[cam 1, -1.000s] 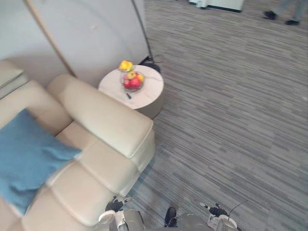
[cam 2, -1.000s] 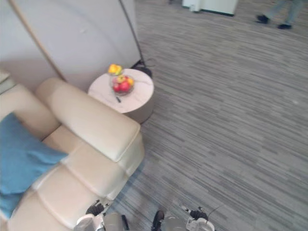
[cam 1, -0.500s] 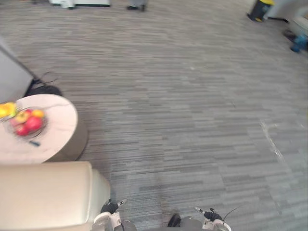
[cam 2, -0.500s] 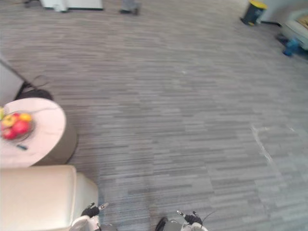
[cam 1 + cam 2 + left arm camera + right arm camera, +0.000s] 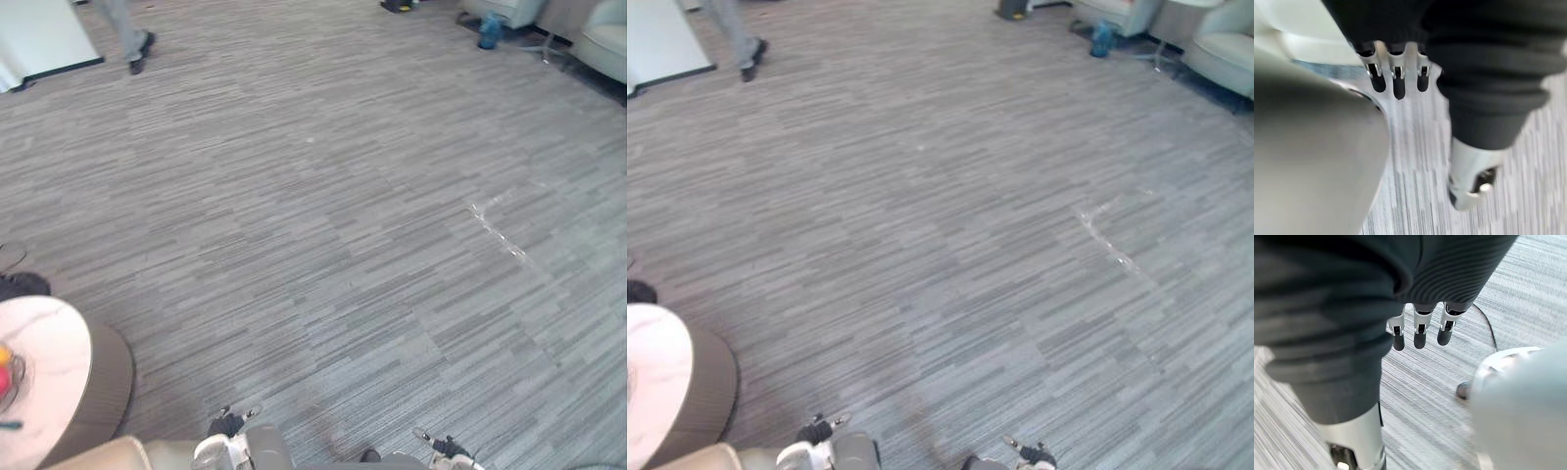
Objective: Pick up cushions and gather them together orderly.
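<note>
One round side table point(image 5: 49, 357), one person point(image 5: 123, 27), one blue container point(image 5: 490, 30), two hands point(image 5: 1397, 73) point(image 5: 1420, 330).

Floor: grey carpet point(image 5: 323, 196) with a fine striped pattern, across the whole head view. A pale scuff streak point(image 5: 498, 233) marks it right of centre.

Standing on it:
- round side table point(image 5: 54, 343), white top, taupe base, at the near left
- small black object point(image 5: 22, 286) just behind the table
- pale armchair point(image 5: 605, 44) and blue container point(image 5: 489, 31), far right
- a person's dark shoe point(image 5: 142, 51), far left
</note>
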Available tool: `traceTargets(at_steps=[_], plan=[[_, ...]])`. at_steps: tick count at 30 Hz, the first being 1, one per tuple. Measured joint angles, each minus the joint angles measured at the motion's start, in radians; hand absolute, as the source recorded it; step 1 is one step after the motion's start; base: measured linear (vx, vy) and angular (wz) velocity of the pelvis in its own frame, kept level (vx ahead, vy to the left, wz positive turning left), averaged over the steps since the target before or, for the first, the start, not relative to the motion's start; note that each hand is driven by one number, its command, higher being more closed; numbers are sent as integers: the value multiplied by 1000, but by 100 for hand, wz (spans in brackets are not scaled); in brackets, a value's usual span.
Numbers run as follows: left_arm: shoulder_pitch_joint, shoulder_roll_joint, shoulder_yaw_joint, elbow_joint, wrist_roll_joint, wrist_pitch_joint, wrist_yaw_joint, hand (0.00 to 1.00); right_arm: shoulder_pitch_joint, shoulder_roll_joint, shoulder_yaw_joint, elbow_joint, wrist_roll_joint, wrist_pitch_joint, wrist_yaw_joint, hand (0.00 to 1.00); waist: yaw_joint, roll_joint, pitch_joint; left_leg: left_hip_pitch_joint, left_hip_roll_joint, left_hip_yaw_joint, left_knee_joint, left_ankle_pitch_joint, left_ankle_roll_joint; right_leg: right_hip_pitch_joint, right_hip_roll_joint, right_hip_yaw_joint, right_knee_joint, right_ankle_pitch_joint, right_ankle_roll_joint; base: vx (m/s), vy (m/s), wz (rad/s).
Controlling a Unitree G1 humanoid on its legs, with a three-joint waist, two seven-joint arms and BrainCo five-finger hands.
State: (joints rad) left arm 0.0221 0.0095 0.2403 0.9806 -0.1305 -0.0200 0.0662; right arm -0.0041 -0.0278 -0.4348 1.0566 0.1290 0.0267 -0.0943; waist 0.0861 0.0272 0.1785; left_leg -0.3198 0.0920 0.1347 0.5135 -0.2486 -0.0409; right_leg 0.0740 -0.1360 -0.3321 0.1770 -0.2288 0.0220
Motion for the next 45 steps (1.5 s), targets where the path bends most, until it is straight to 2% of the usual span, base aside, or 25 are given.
traceTargets(at_steps=[3,5,7,8,10,11,12,13,14,15,18,21,22,23,24,27,28,31,33,36,38,39,40,41,45], plan=[[8,-14,18,-1,1,-3,16,0,12,13,17,-21,0,-1,-4,0,25,3,-22,26,-18,-19,-120,125,-6,41,6,105,-11,-34,45,341,216,-120],[7,9,18,-10,14,2,19,0,16,46,19,-22,0,0,-4,0,25,-63,-62,40,-45,50,-94,39,15,25,-52,168,23,-40,55,621,240,-95],[2,15,16,-5,13,7,19,0,18,62,19,-23,-1,0,-4,0,27,-68,-60,105,-51,93,-102,4,31,-48,-88,202,229,-27,91,529,216,-78],[3,19,2,8,13,13,19,0,18,66,19,-34,-1,-2,0,0,23,-61,-54,191,-53,128,-130,-5,51,-117,-118,212,446,3,168,454,142,-52],[-1,16,-27,13,13,16,19,0,15,62,19,-49,-1,-3,1,0,11,-42,-45,290,-51,135,-174,-10,51,-165,-135,159,621,9,184,725,21,-76],[-10,28,-117,51,22,16,18,0,-49,40,19,-8,-3,-15,12,0,-13,-14,-30,475,3,205,-288,-14,35,-337,-37,-167,287,52,-38,1196,-147,-108],[-15,48,-121,60,24,16,18,0,-37,14,26,16,-3,-13,14,0,-24,-41,-20,501,-22,170,-245,-36,7,-314,-14,-174,140,203,-144,1357,-152,-136],[-13,43,-123,61,25,14,16,0,-47,-9,29,31,-3,-11,13,0,-16,-19,-15,475,-3,135,-190,-52,2,-311,3,-159,124,208,-152,516,-92,-48],[-11,34,-123,63,29,13,16,0,-48,-33,29,36,-2,-11,11,0,-29,0,-7,457,-10,77,-212,-70,-16,-280,20,-155,66,216,-140,656,-125,-87],[-7,9,-101,61,40,15,16,0,6,-44,-17,49,30,-11,6,0,-34,33,0,315,71,15,185,64,-103,-150,76,-119,26,119,-89,626,-97,-73],[3,14,-123,49,51,10,9,0,7,-42,-18,56,31,-10,5,0,-32,41,-9,259,97,19,287,52,-115,-101,81,-96,13,117,-96,454,16,-43],[-5,8,-54,24,47,6,7,0,-12,-33,-16,28,33,-6,1,0,-20,28,25,123,59,30,232,-37,27,-31,69,-59,-57,75,-73,289,124,9],[-9,16,-66,-2,50,6,12,0,-41,-38,-38,72,38,-7,0,0,-2,23,29,112,-26,-8,-56,-9,-34,-19,48,-24,-80,68,-56,201,203,-16],[-6,16,-66,-5,50,5,12,0,-48,-43,-41,80,39,-7,-1,0,8,27,27,113,-30,-14,-149,11,-56,-21,55,-10,-84,65,-46,196,191,-63],[-2,14,-64,-5,44,3,12,0,-59,-47,-38,84,39,-7,-2,0,38,31,32,124,-25,-6,-193,105,-28,-17,66,41,-82,61,-22,224,148,-76],[-1,25,-64,12,51,10,17,0,-61,-25,-33,62,36,-6,-3,0,26,-1,0,188,-97,33,-213,26,31,-17,-1,141,20,7,68,420,193,-45],[-1,24,-66,12,51,12,17,0,-50,-22,-32,48,35,-7,-2,0,27,-8,-1,234,-108,73,-216,17,59,-65,-34,185,188,-39,97,423,198,-34],[1,38,-113,26,51,17,15,0,-42,-12,-31,59,31,-4,7,0,17,-5,-2,360,-116,85,-250,-11,86,-179,-79,198,555,10,203,486,132,-31],[-1,54,-154,34,51,27,16,0,-45,-27,-28,54,26,-1,10,0,7,12,10,521,-94,70,-345,-11,86,-246,-100,66,724,-47,76,440,-2,-34],[-13,66,-164,54,52,27,17,0,-51,-29,-8,54,26,-2,15,0,-15,13,9,586,-49,67,-354,-11,86,-324,-66,-103,576,-76,-18,461,-68,-15],[-13,65,-182,58,54,28,16,0,-48,-33,-6,54,26,-1,15,0,-36,11,9,615,-35,53,-353,-12,82,-384,4,-136,340,13,-63,576,-107,-3],[-10,66,-186,58,61,27,16,0,-35,-35,-10,52,28,-3,15,0,-39,1,6,632,-42,43,-346,-22,57,-382,42,-121,167,132,-81,465,-101,8],[-8,69,-189,62,67,28,14,0,-1,-42,-10,57,27,-3,14,0,-41,-39,3,652,-72,13,-305,-50,13,-371,53,-72,18,362,-181,647,-111,-16],[-20,34,-190,84,71,26,9,0,-9,-72,-13,61,27,2,10,0,-31,30,11,641,-28,-13,-243,-55,-18,-362,92,-66,55,329,-188,404,-60,-11],[-31,23,-167,90,70,26,10,0,-27,-70,-24,60,27,1,15,0,-54,57,12,595,-2,-74,-54,83,-67,-310,128,-66,115,187,-167,492,-111,-9]])
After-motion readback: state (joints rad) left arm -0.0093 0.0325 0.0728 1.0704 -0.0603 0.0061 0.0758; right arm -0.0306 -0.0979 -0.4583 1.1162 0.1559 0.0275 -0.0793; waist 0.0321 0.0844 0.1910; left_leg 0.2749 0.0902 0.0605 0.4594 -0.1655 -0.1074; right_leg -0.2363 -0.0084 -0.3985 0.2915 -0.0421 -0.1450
